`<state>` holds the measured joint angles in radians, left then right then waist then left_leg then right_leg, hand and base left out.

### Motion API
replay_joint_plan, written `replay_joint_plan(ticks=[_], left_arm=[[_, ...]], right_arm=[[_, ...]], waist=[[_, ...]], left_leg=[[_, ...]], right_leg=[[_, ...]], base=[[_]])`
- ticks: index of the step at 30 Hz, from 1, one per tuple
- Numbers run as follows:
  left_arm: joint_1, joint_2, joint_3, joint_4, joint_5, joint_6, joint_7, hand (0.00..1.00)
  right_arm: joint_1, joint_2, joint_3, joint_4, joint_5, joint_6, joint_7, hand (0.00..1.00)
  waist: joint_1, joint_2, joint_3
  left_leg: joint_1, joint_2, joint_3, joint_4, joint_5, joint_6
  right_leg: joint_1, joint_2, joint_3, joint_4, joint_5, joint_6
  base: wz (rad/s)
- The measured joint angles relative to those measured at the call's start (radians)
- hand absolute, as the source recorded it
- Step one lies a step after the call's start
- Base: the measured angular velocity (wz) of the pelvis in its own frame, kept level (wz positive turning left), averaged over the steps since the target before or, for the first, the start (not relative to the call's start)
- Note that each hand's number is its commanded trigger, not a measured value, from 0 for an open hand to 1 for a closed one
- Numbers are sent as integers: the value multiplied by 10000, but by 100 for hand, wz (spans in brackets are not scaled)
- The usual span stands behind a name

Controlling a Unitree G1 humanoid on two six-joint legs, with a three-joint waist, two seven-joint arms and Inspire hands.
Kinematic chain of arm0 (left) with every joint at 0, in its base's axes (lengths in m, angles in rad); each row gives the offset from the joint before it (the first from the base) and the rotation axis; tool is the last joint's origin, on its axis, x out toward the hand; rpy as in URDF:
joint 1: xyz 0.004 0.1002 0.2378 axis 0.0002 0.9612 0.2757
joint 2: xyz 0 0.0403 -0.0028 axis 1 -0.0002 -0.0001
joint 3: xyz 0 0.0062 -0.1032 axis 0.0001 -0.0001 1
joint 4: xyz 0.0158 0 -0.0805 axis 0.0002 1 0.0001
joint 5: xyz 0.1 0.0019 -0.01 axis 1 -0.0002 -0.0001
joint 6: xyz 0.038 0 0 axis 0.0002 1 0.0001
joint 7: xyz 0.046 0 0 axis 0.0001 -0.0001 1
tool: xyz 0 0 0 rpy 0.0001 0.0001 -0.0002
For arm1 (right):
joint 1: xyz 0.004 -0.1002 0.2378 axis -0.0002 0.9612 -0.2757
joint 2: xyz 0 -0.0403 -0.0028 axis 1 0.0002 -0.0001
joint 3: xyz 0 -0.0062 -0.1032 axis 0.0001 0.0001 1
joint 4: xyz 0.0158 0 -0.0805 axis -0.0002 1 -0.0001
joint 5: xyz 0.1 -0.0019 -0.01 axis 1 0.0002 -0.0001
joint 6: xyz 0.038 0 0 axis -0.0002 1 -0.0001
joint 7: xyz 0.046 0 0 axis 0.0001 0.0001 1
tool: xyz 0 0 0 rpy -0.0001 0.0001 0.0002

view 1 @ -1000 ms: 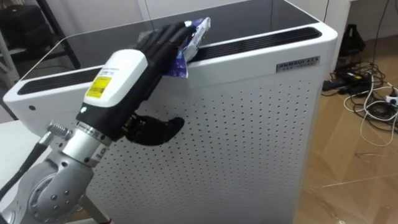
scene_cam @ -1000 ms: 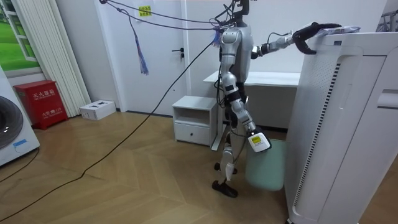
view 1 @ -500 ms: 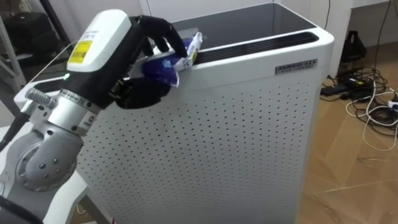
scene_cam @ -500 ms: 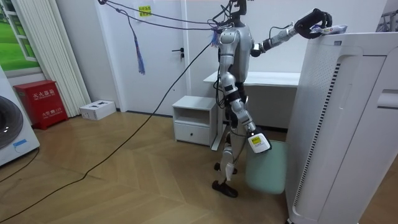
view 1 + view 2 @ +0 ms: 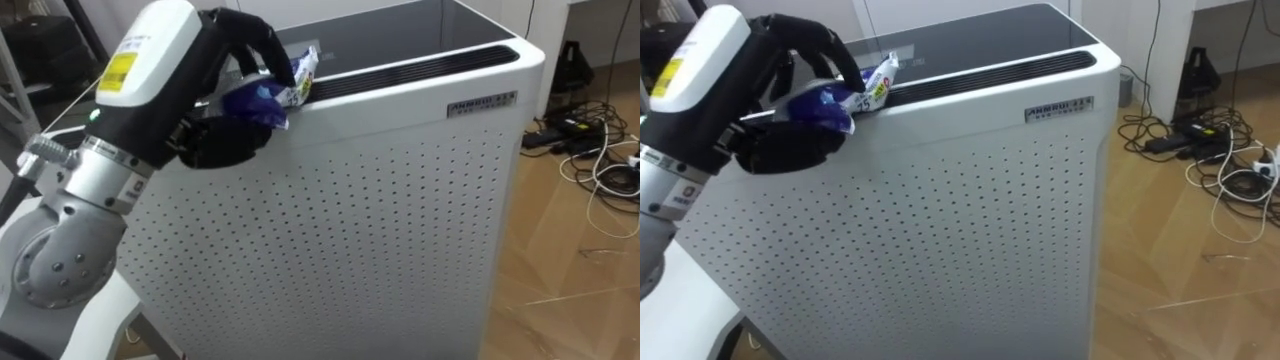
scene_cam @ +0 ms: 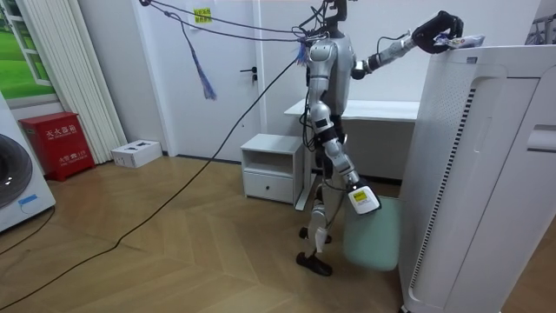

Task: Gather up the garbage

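The wrapper point(image 5: 268, 94) is now gripped in the left hand point(image 5: 215, 140) — fingers curled over it, thumb beneath — and is held at the front top edge of the white air purifier point(image 5: 400, 210); whether a corner touches the top cannot be told. A second ago it lay flat on that top under straight fingers, so the grasp is judged made and carrying it off remains. The right hand point(image 6: 361, 201) hangs by the leg.
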<state>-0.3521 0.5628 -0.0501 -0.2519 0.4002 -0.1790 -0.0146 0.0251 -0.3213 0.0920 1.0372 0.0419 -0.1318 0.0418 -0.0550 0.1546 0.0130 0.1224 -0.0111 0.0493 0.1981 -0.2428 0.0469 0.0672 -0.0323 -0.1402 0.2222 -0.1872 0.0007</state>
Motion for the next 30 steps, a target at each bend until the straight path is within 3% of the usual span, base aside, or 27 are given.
replay_joint_plan(ticks=[5, 10, 14, 19, 23, 27, 30], left_arm=[[145, -50, 71, -33, -1419, -20, 13, 100], [366, -193, -63, -145, -3138, -48, -5, 100], [793, -406, -128, -500, -4657, -226, -80, 100], [984, -763, -492, -593, -7222, -393, -717, 100], [1249, -749, -1325, -691, -7683, -305, -1706, 100], [1546, -746, -2542, -697, -7611, 214, -3005, 100], [1545, -741, -2707, -798, -7614, 223, -3653, 100]], right_arm=[[-32, 13, 143, -909, 12, 84, -270, 100], [-225, 16, 931, -1278, 410, 91, -531, 100], [-265, 2, 1054, -1596, 495, 105, -651, 100], [-359, -2, 1228, -1595, 494, 105, -643, 100], [-455, -1, 1285, -1617, 810, 114, -729, 100], [-461, 1, 1538, -1768, 925, 122, -780, 100], [-460, 10, 1652, -1910, 926, 121, -836, 100]], waist=[[112, -125, 19], [126, -448, 4], [110, -398, -52], [212, -431, -55], [235, -460, -38], [198, -481, -46], [143, -482, -53]], left_leg=[[-148, -14, -15, 12, 34, 35], [-150, -8, 7, 10, 36, 35], [-211, -22, 27, 20, 36, 35], [-254, -13, -227, 31, 36, 35], [-287, -11, -249, 40, 36, 35], [-459, -14, -243, 166, 36, 36], [-575, -10, -239, 246, 36, 36]], right_leg=[[-286, 20, -9, 195, -30, -6], [-175, 27, -14, 93, -25, -2], [-158, 4, -140, -42, 22, 34], [-146, -19, -285, -38, 22, 34], [-154, -52, -335, -29, 22, 33], [-255, -58, -328, -6, 28, 20], [-355, -50, -300, 8, 48, -4]], base=[[-2], [4], [7], [10], [3], [0], [0]])
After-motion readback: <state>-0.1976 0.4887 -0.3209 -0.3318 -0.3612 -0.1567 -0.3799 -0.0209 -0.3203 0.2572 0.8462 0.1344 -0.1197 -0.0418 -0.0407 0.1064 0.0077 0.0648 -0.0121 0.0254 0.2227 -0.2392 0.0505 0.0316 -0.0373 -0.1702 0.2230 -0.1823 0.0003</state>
